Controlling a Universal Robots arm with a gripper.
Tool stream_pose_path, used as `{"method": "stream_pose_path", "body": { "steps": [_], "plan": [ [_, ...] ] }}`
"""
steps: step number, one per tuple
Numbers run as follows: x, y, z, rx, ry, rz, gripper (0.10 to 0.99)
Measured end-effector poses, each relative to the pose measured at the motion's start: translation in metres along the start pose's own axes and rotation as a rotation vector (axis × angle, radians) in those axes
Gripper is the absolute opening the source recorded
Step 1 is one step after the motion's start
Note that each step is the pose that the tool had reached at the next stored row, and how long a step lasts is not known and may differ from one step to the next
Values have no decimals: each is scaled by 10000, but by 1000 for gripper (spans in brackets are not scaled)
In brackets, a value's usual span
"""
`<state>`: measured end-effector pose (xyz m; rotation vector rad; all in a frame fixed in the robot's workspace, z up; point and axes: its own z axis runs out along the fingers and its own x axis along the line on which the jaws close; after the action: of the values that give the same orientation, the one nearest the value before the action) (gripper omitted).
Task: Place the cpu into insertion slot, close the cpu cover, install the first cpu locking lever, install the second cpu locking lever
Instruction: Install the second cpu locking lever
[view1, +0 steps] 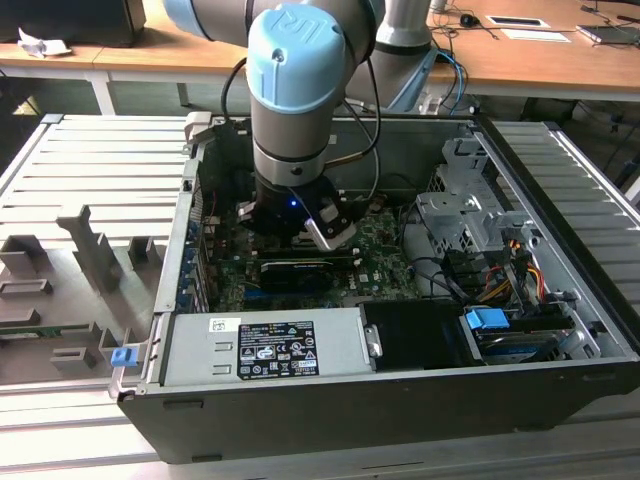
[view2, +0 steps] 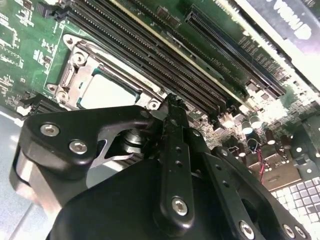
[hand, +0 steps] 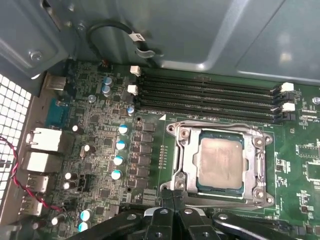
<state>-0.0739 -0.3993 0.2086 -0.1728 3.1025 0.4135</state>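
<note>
First wrist view: cpu (hand: 220, 162) already seated in the insertion slot (hand: 260, 165), cpu cover (hand: 186, 167) down flat around it, chip showing through the window. Gripper (hand: 172, 202) fingers pressed together, holding nothing, tips right at the socket's edge (looks like lever work). My read: push on the lever only, keep the tips off the cover frame and the RAM slots (hand: 210, 97) beside it.

Exterior view: open PC case (view1: 560, 300) holds the motherboard (view1: 385, 255), a black expansion card (view1: 297, 272), power supply (view1: 270, 345) and drive cage (view1: 455, 215).
</note>
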Motion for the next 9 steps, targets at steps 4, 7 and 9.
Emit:
{"method": "stream_pose_path", "body": {
  "steps": [4,7,9],
  "plan": [
    [10,-20,49,-204,-23,-2,106],
    [25,-31,85,-289,-28,-8,106],
    [31,-35,105,-355,-36,-15,106]
  ]
}}
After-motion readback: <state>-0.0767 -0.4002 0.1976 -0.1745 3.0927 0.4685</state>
